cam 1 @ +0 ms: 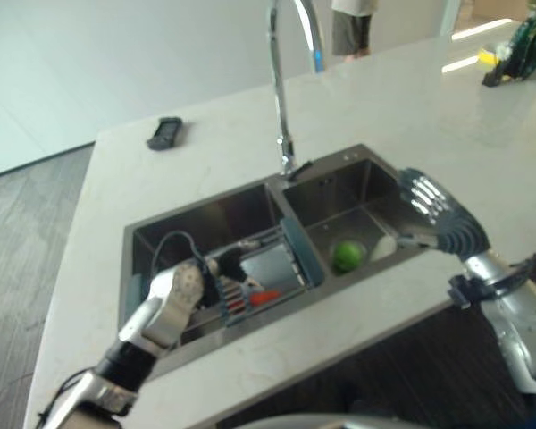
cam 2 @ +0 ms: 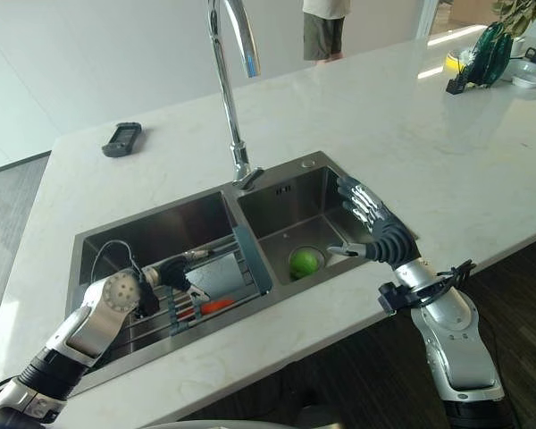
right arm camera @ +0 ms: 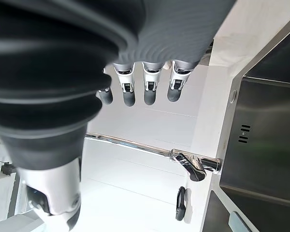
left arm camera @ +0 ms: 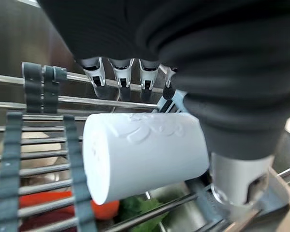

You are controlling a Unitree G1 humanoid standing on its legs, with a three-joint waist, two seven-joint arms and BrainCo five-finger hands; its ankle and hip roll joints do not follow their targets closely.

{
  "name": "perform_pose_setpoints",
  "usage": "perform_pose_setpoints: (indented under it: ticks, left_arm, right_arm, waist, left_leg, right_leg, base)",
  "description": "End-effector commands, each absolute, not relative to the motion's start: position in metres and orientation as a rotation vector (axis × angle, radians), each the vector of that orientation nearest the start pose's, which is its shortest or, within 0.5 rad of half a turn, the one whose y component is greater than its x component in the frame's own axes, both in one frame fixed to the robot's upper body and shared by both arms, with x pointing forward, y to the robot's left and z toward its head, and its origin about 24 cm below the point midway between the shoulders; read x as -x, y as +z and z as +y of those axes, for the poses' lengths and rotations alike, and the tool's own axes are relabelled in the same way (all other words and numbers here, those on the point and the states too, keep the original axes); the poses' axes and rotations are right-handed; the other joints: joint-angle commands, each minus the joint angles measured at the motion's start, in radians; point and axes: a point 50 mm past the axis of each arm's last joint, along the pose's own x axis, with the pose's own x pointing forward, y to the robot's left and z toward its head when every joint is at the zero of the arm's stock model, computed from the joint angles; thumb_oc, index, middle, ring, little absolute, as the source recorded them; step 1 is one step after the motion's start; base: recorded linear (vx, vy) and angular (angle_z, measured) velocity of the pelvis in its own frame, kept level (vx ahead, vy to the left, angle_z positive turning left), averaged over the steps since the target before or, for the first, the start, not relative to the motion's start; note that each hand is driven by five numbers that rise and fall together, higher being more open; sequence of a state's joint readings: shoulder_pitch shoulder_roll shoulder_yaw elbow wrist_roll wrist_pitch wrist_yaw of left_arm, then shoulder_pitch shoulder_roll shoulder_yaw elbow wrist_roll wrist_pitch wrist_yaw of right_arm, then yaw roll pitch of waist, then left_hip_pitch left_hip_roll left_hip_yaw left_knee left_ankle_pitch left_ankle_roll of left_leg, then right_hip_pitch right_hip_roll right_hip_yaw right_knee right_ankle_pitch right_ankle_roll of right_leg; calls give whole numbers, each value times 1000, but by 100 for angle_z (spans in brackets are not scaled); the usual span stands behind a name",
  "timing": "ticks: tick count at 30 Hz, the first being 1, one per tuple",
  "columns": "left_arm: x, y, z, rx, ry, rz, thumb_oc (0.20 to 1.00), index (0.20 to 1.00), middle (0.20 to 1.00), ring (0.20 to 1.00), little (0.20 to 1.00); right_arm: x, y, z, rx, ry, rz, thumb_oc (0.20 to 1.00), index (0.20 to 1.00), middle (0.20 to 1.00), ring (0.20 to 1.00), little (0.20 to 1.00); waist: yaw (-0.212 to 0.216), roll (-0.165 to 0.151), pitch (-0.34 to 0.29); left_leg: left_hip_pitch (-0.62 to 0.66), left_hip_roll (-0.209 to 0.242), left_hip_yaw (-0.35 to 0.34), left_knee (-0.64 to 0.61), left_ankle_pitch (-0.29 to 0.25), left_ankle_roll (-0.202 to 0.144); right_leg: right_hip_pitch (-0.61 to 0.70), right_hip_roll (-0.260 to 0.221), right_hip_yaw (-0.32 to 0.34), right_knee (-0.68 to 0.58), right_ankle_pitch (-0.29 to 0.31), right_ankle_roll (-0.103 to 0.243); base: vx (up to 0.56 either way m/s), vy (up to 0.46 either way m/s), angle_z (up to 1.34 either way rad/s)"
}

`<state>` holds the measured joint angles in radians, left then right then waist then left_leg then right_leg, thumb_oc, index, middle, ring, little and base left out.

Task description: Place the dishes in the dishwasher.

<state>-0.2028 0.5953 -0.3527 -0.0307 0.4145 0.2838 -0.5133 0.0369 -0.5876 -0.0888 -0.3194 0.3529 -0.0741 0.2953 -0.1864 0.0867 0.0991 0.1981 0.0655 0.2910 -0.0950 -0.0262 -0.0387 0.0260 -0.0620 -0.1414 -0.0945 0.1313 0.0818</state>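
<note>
The white cup [left arm camera: 142, 157] lies on its side on the wire rack [left arm camera: 38, 145] in the left sink basin [cam 1: 205, 219]. It has a raised pattern on its smooth round wall. It looks hard and stiff, like china or thick plastic, and I think it is light. If it is china, it can chip or break when it bumps the metal bars. Its smooth wall may be slippery, more so if it is wet. Since it is round and on its side, it can roll along the bars.

The left hand [left arm camera: 130, 72] is right at the cup. Its fingers reach down on the far side of the cup and its thumb comes round the near side. The hand does not have a real hold on the cup yet. A good hold would be round the middle of the wall, fingers on one side and thumb on the other.

Under the rack lie something orange-red [cam 1: 263, 296] and something leafy green [left arm camera: 135, 208].

In the right sink basin [cam 2: 290, 201] sits a green ball-shaped thing [cam 2: 305, 262], maybe a fruit. The right hand [cam 2: 375, 223] hovers over that basin's right edge, fingers spread wide, holding nothing.

Farther off, the tall tap [cam 1: 286, 80] stands behind the sink. A small dark device [cam 1: 165, 132] lies on the white counter [cam 1: 411, 107], far left. A person [cam 1: 350, 27] stands past the far edge.
</note>
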Motion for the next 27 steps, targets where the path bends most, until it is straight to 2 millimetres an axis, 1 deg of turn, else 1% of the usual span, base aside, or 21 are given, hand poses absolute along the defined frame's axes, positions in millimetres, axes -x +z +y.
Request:
perform_pose_setpoints:
  ticks: [1, 4, 7, 20, 27]
  left_arm:
    - [-293, 76, 182, -1132, -557, 249, 1000, 1000, 1000, 1000, 1000]
    - [-293, 74, 183, -1145, -545, 263, 1000, 1000, 1000, 1000, 1000]
    - [-294, 64, 181, -1148, -535, 289, 1000, 1000, 1000, 1000, 1000]
    - [-299, 60, 177, -1163, -457, 262, 1000, 1000, 1000, 1000, 1000]
    - [-299, 52, 178, -1182, -432, 276, 1000, 1000, 1000, 1000, 1000]
  right_arm:
    - [-237, 176, -215, 323, 352, -493, 1000, 1000, 1000, 1000, 1000]
    - [-237, 176, -215, 322, 351, -494, 1000, 1000, 1000, 1000, 1000]
    - [-237, 177, -214, 322, 355, -495, 1000, 1000, 1000, 1000, 1000]
    - [-237, 176, -211, 314, 366, -499, 1000, 1000, 1000, 1000, 1000]
    - [-236, 174, -210, 312, 368, -499, 1000, 1000, 1000, 1000, 1000]
  waist:
    - [-12, -20, 10]
    - [-13, -22, 12]
    - [-19, -24, 11]
    - [-27, -34, 13]
    - [-30, -38, 11]
  left_leg:
    - [2, -16, 9, 14, -53, 10]
    - [2, -18, 9, 14, -55, 11]
    - [2, -19, 14, 13, -57, 12]
    - [5, -22, 22, 13, -62, 17]
    - [7, -21, 27, 12, -64, 18]
  right_leg:
    - [72, -44, 14, 39, -117, 99]
    - [70, -43, 16, 41, -118, 99]
    - [67, -43, 21, 41, -118, 100]
    - [61, -44, 32, 42, -113, 106]
    - [59, -44, 35, 42, -113, 108]
  base:
    - [0, 0, 0]
    - [1, 2, -1]
    - [3, 9, -10]
    - [0, 2, -1]
    - [0, 0, 0]
